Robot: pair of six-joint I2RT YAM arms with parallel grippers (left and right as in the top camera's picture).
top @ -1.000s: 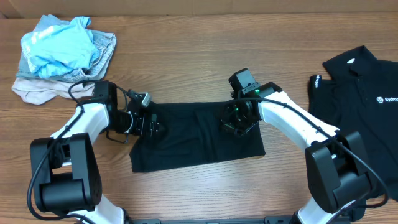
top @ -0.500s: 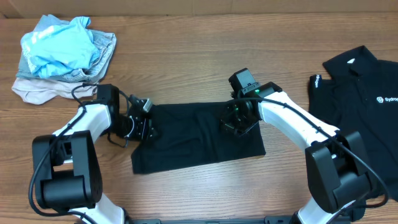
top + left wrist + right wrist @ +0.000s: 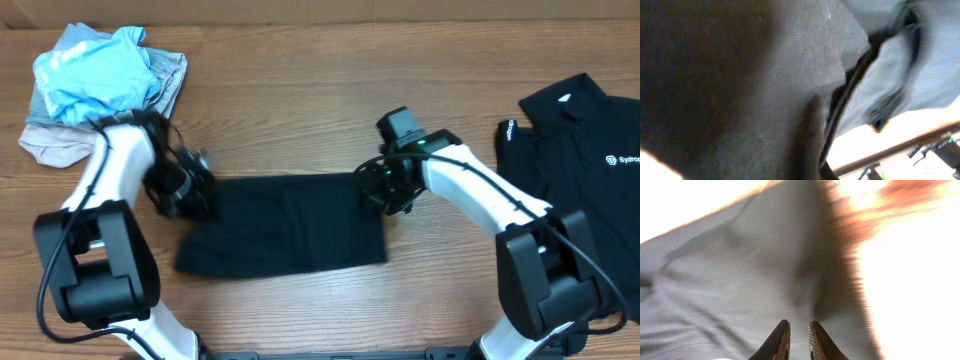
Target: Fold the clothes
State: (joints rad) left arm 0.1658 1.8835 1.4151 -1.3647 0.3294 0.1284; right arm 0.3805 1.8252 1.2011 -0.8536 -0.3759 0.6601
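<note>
Black shirt [image 3: 285, 225] between left tool [image 3: 195, 190], right tool [image 3: 385, 190]

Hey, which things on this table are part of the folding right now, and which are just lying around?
In hand: plain black shirt, pinched at its left end in the left arm's jaws.
Lying by: collared black shirt on the right; heap of light-blue, grey and beige garments, far left.

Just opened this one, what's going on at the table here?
Clothes folding is under way. The left pincer is shut on the left edge of a plain black shirt lying mid-table, and the right pincer is slightly open at its upper right corner. A heap of light-blue, grey and beige clothes sits far left. A collared black shirt with white lettering lies at the right edge. Neither is being touched.
</note>
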